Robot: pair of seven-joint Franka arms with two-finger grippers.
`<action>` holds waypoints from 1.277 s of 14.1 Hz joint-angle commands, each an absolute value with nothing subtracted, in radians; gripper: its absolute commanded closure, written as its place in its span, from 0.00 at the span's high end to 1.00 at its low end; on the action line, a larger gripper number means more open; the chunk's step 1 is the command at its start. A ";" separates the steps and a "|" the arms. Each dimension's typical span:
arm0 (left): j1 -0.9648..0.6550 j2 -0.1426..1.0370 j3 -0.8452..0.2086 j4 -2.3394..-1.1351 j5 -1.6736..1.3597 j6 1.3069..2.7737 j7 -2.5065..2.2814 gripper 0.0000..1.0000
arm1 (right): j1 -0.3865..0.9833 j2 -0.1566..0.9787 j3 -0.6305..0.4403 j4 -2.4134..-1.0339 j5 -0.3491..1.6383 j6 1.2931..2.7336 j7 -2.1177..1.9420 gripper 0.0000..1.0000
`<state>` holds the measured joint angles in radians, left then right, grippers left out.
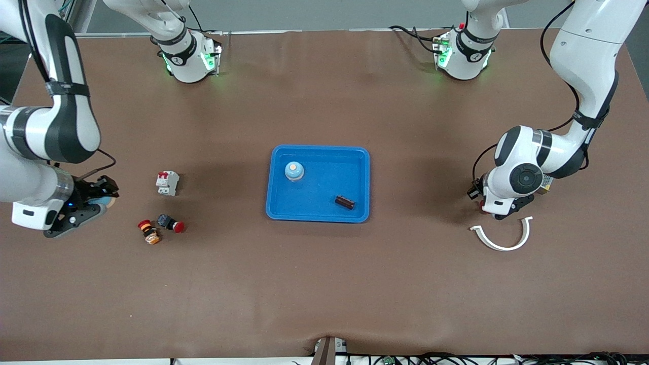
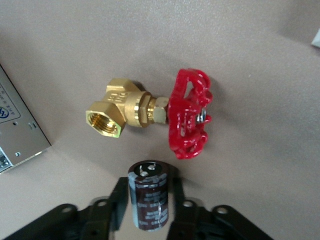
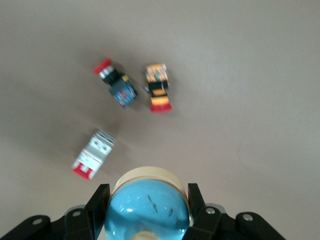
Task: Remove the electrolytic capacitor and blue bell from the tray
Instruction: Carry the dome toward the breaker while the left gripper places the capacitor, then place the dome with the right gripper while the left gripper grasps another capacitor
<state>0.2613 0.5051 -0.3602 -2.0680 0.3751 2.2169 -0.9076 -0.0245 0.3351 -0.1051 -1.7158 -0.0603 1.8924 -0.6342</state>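
Lowest on the brown counter (image 1: 324, 284) lies a white curved bracket (image 1: 502, 238), with the left gripper (image 2: 150, 207) hanging just above it toward the left arm's end. Its fingers (image 2: 118, 202) are opening around a dark capacitor (image 2: 148, 195) beside a brass valve (image 2: 150, 112) with a red handwheel.

At the right arm's end, the right gripper (image 3: 147, 210) hangs with fingers (image 3: 98, 200) clamped on a blue bell (image 3: 147, 207), near a white breaker (image 1: 167, 183) and two push buttons (image 1: 161, 228).

Between the arms sits a blue tray (image 1: 284, 210) holding another bell (image 1: 294, 171) and another capacitor (image 1: 345, 203), well apart.
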 commanded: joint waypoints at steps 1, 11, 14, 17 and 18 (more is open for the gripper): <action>0.265 0.494 -0.367 -2.063 0.397 2.218 -0.936 1.00 | -0.110 0.275 -0.083 -1.842 -0.071 1.959 -0.670 0.36; 0.183 0.508 -0.517 -1.859 0.290 2.029 -1.284 1.00 | -0.210 0.328 -0.083 -2.102 -0.067 2.338 -0.669 0.33; 0.094 0.541 -0.518 -1.795 0.250 2.029 -1.415 1.00 | -0.206 0.373 -0.081 -2.105 -0.067 2.382 -0.669 0.33; -0.015 0.580 -0.517 -1.726 0.209 2.037 -1.570 1.00 | -0.204 0.414 -0.080 -2.105 -0.067 2.433 -0.669 0.33; -0.034 0.603 -0.517 -1.703 0.209 2.043 -1.612 1.00 | -0.204 0.431 -0.080 -2.106 -0.067 2.460 -0.669 0.33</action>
<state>0.0017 0.5489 -0.5202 -1.7747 0.2269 2.0544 -1.5437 -0.1945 0.4095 -0.0898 -2.1046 -0.0603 2.4231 -0.6654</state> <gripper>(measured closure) 0.000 0.322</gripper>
